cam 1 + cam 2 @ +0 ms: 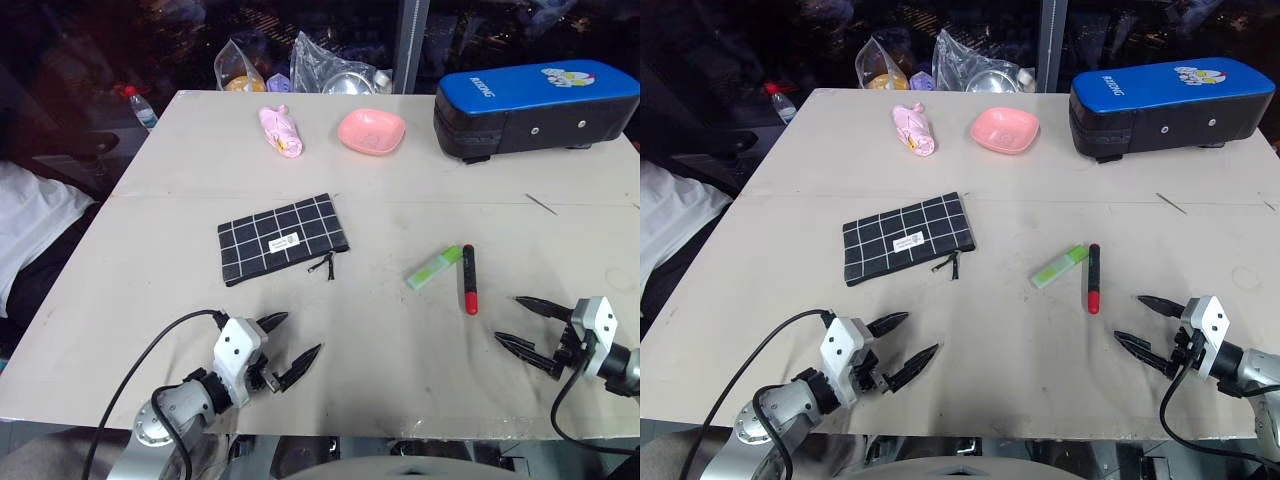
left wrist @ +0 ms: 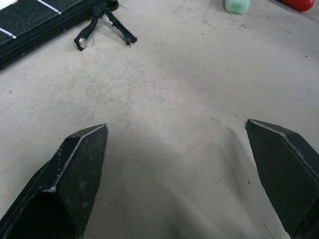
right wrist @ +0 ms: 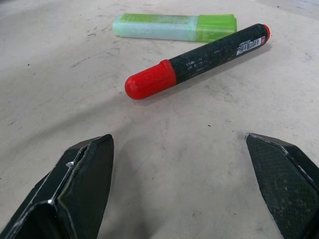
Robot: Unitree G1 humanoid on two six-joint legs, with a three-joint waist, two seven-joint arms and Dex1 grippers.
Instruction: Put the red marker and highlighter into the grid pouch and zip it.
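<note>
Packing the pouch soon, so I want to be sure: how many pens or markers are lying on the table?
2. The slim red-and-black marker and the short light-green highlighter lie side by side, right of the black grid-patterned fabric pouch; more could be inside it.

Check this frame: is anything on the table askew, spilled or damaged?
Nothing stands out. The grid pouch lies flat, slightly angled. The red marker and highlighter lie side by side, intact, capped. The left gripper and right gripper are open, apart from them.
</note>
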